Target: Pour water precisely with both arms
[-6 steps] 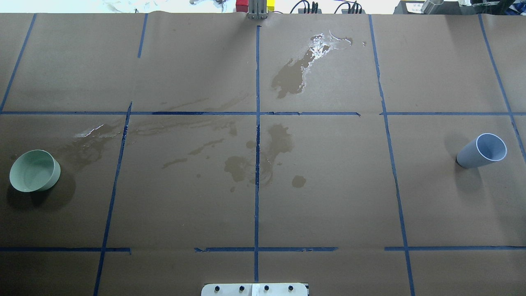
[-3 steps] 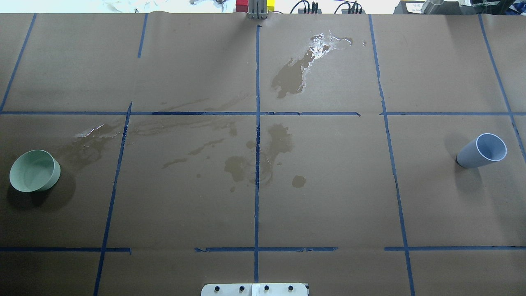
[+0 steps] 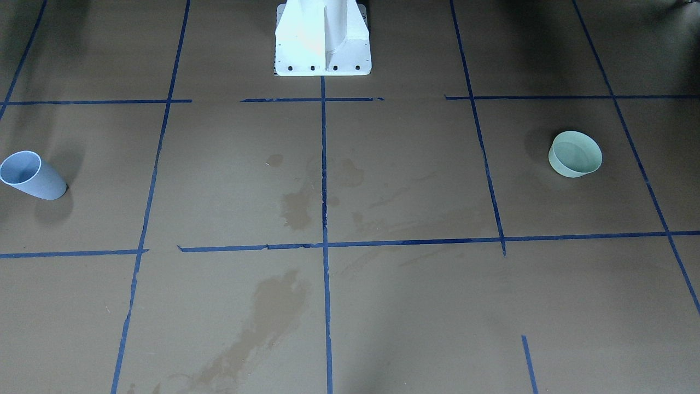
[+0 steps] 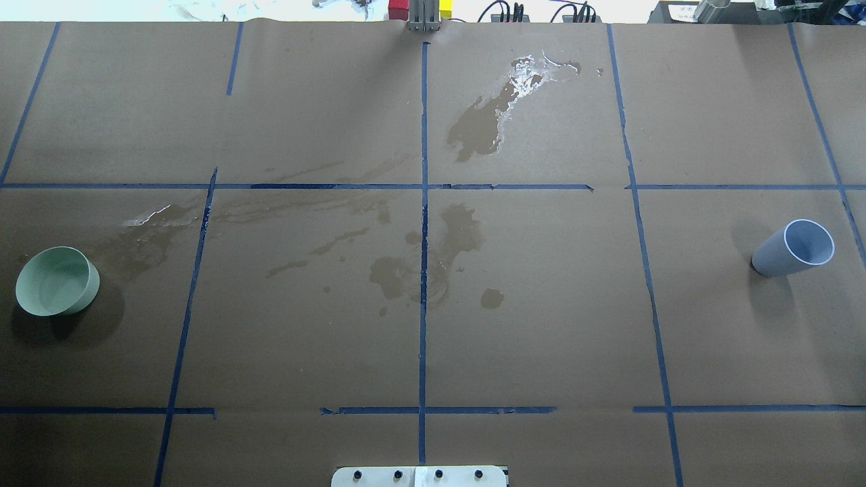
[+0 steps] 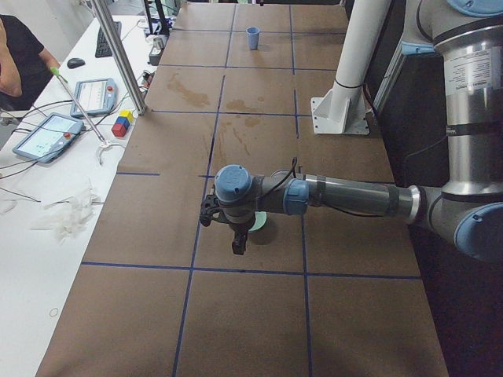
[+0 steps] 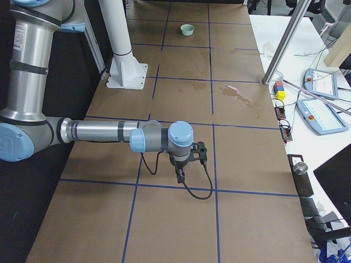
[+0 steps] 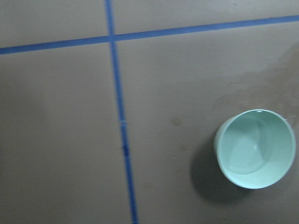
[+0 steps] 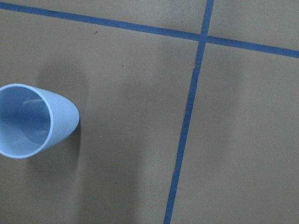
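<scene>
Hovering above the counter (image 4: 304, 352), my left pincer (image 5: 238, 245) hangs just beside the green bowl (image 7: 255, 148); whether its jaws are parted I cannot tell. Water (image 4: 534, 71) glistens well apart from both pincers. My right pincer (image 6: 180, 175) hangs near the blue cup (image 8: 32, 121), and I cannot tell its grip either.

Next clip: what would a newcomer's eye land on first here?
Dark wet blotches stain the middle of the brown paper, the far one glossy. A pale green bowl sits at the robot's far left, a blue-grey cup at its far right. In the side views, the left arm and right arm each stretch out level above the paper.
</scene>
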